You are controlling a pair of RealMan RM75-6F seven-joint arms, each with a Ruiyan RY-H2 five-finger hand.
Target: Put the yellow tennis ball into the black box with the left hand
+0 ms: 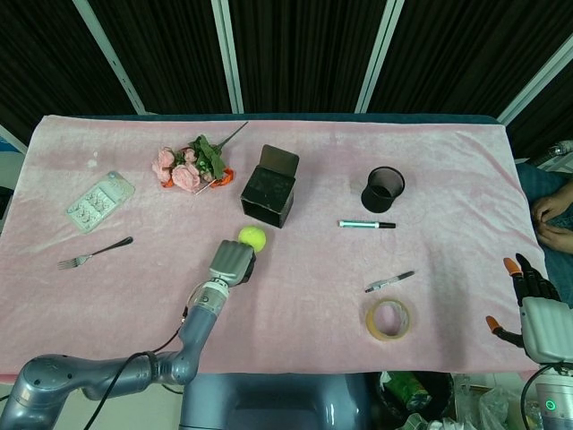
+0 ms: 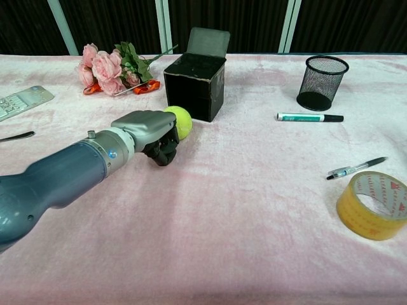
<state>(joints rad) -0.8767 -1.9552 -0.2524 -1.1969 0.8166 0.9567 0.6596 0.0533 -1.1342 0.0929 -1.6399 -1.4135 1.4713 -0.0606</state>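
Note:
The yellow tennis ball (image 1: 252, 238) (image 2: 182, 120) sits at the front of my left hand (image 1: 231, 262) (image 2: 149, 130), which pushes it with fingers curled closed. Ball and hand are just in front of the black box (image 1: 268, 197) (image 2: 194, 86), near its lower front left corner. The box stands open at the front with its lid flap raised at the back. My right hand (image 1: 537, 309) rests off the table's near right corner, its fingers apart and holding nothing; only the head view shows it.
Pink flowers (image 1: 191, 166) lie left of the box. A black mesh cup (image 1: 383, 189), a marker (image 1: 366, 224), a pen (image 1: 389, 282) and a tape roll (image 1: 389, 320) are on the right. A fork (image 1: 94, 253) and a blister pack (image 1: 99, 202) lie far left.

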